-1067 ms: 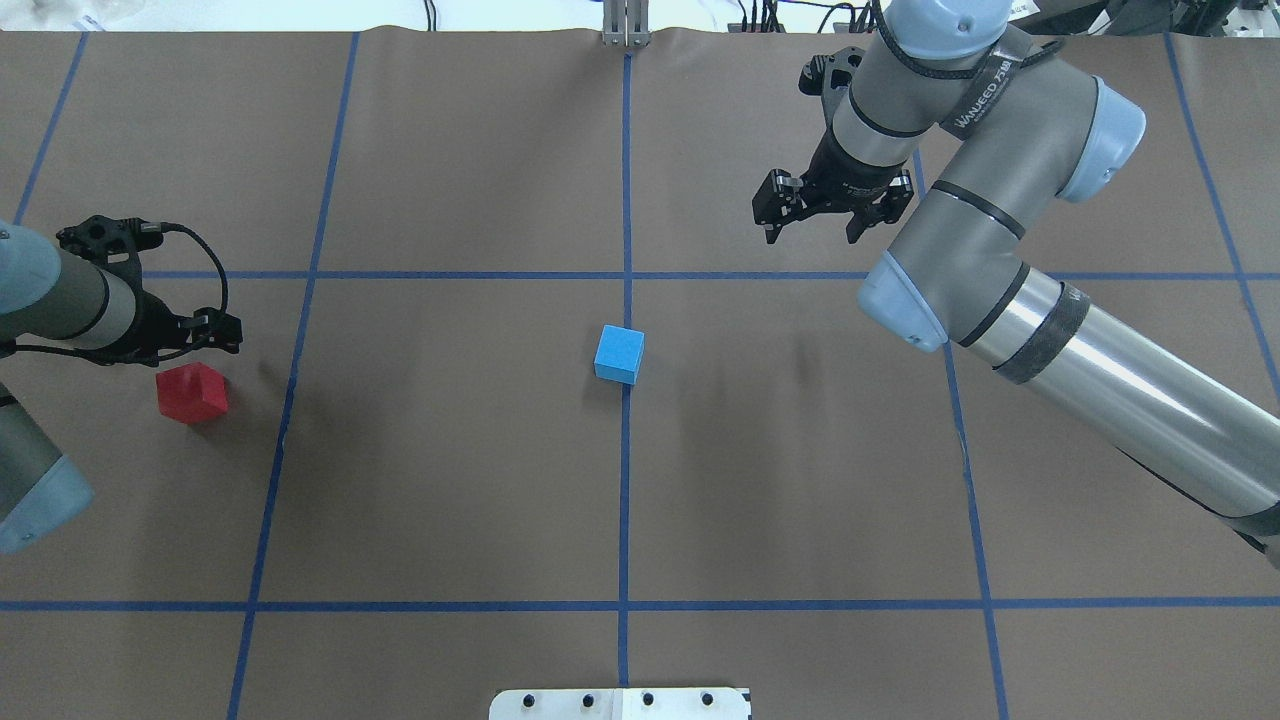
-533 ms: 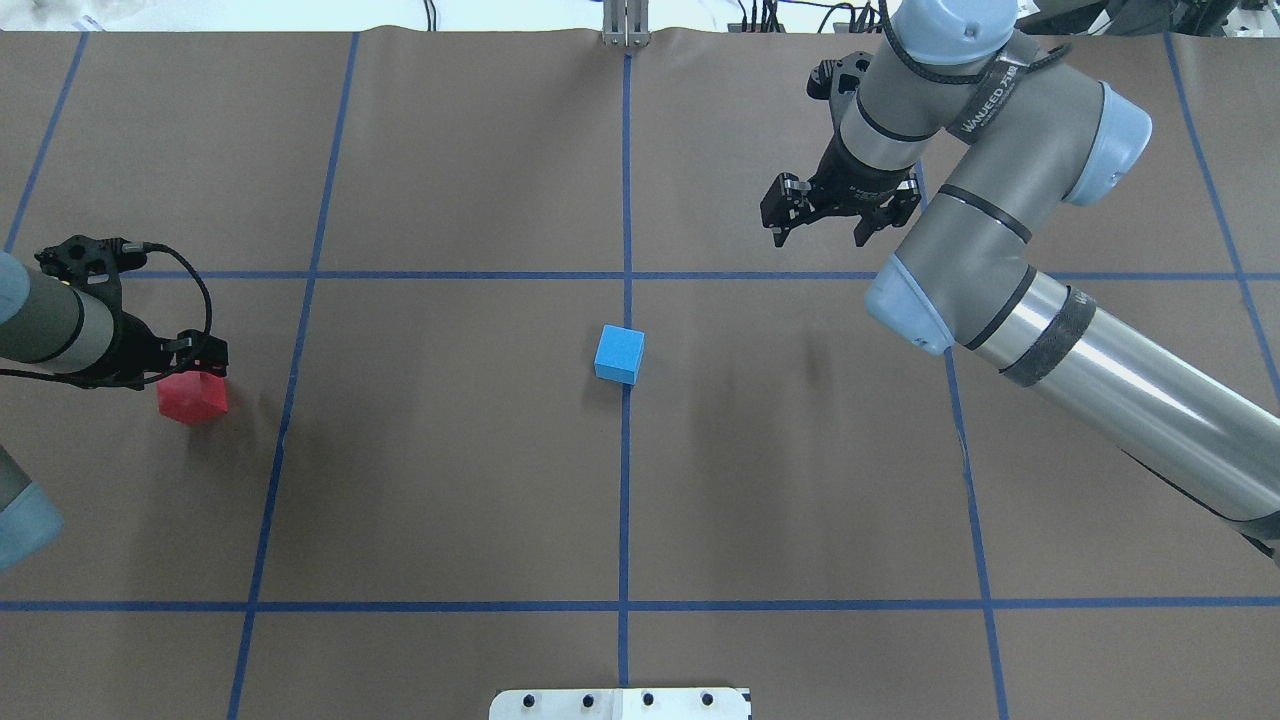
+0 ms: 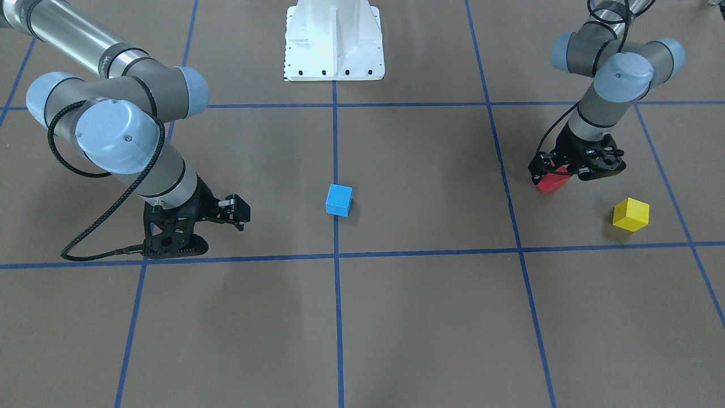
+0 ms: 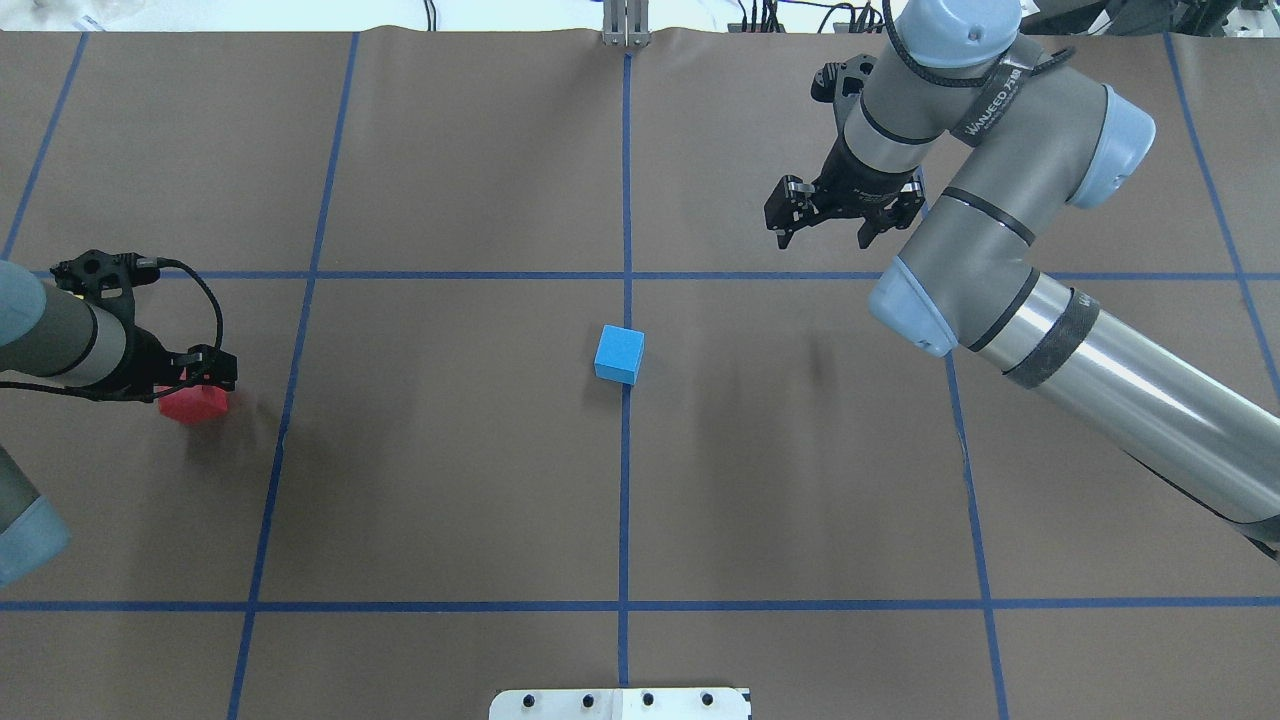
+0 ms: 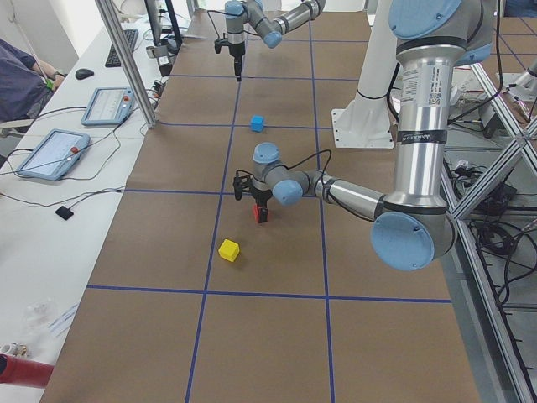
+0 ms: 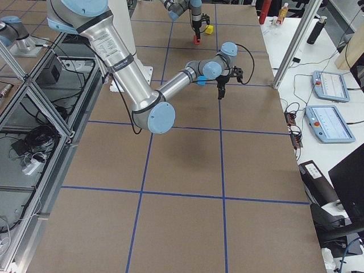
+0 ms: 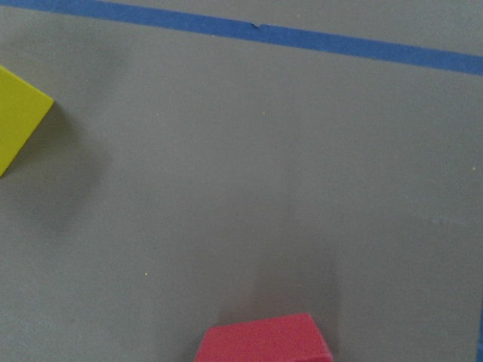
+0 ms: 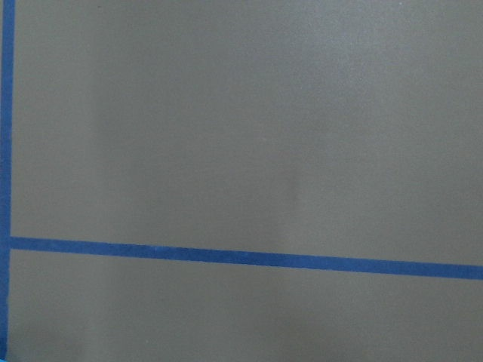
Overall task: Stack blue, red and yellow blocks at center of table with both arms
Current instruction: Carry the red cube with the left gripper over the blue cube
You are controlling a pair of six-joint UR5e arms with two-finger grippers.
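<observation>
Exterior left view: the wide brown table (image 5: 268,336) with blue tape lines holds a small yellow cube (image 5: 228,250) nearest. Next is a small red cube (image 5: 261,213). The left arm's black fingers (image 3: 535,170) sit on both sides of it, and I cannot tell if they squeeze. A small light blue cube (image 5: 257,124) sits mid-table. Farthest, the right arm's black fingers (image 4: 783,228) are apart. Flat grey tablets (image 5: 50,153) lie on a white desk beside.

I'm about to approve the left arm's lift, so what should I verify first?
1. Left gripper low over small matte red cube: ok.
2. Its jaws closed on that cube: cannot tell.
3. Small light blue cube at centre of brown taped table, top bare: ok.
4. Right gripper open, empty, away from centre: ok.
5. Small yellow cube apart from red cube: ok.
</observation>
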